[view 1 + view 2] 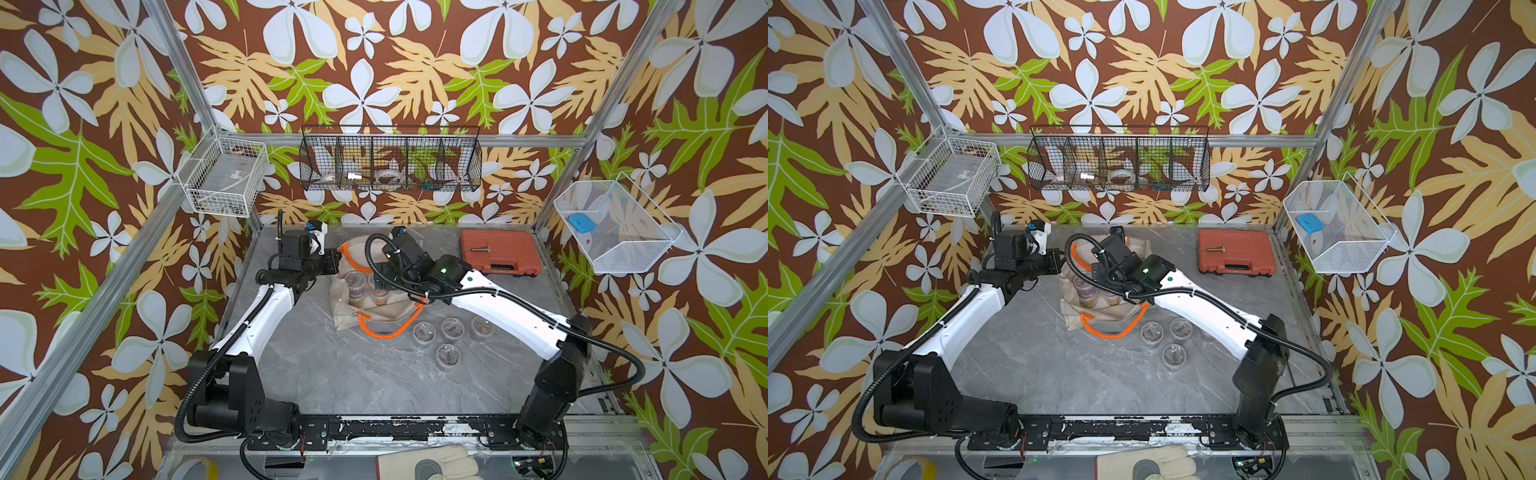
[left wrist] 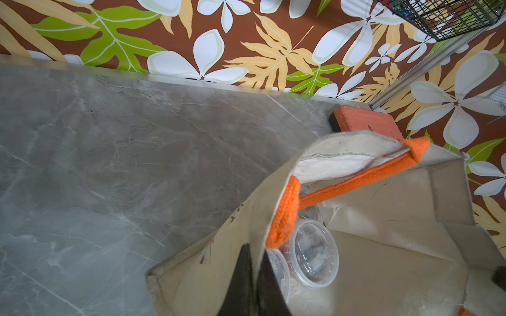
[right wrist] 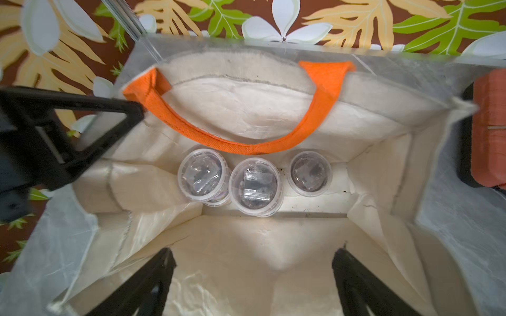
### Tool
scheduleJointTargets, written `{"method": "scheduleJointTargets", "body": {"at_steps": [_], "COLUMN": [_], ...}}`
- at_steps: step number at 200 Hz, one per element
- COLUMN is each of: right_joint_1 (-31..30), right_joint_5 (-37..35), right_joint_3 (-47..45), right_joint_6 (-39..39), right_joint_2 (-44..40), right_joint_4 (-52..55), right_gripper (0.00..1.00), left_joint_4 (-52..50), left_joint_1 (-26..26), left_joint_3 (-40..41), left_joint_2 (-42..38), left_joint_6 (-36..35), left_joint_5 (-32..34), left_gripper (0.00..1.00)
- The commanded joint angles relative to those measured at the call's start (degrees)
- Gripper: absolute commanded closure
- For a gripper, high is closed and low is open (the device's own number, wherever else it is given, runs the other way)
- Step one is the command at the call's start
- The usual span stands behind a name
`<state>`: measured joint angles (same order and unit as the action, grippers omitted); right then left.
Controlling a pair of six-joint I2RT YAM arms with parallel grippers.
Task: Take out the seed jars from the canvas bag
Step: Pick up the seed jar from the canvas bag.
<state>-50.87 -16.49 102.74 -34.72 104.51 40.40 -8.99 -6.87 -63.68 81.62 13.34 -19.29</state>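
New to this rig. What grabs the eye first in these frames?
The loud floral wallpaper all around the cell, then the canvas bag with orange handles mid-table. The left claw pinches the bag's rim while the right claw hangs open over three seed jars inside; four more jars stand on the table just outside it.

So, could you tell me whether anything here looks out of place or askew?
Only small things: one orange handle droops into the canvas bag, partly over the seed jars inside, and a loose metal bit lies on the closed tool case. Nothing looks spilled.
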Motion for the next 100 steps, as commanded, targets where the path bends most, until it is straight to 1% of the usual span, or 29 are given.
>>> {"method": "scheduleJointTargets", "body": {"at_steps": [1, 37, 76, 100], "right_joint_1": [0.7, 2.2, 2.3, 2.4], "right_joint_5": [-0.3, 1.7, 3.4, 3.7], "right_joint_3": [1.8, 2.3, 4.5, 6.6], "right_joint_6": [1.9, 1.9, 2.3, 2.4], "right_joint_2": [2.9, 6.4, 10.0, 12.5], "right_joint_4": [1.3, -0.9, -1.7, -1.3], "right_gripper": [0.08, 0.08, 0.06, 0.06], "left_joint_4": [0.6, 0.6, 0.6, 0.6], "left_joint_1": [-0.1, 0.0, -0.1, -0.1], "left_joint_3": [-0.3, -0.4, -0.4, -0.3], "left_joint_2": [-0.3, -0.3, -0.3, -0.3], "left_joint_6": [-0.3, -0.2, -0.3, -0.2], "left_joint_5": [0.5, 0.4, 0.3, 0.3], "left_gripper": [1.00, 1.00, 1.00, 1.00]}}
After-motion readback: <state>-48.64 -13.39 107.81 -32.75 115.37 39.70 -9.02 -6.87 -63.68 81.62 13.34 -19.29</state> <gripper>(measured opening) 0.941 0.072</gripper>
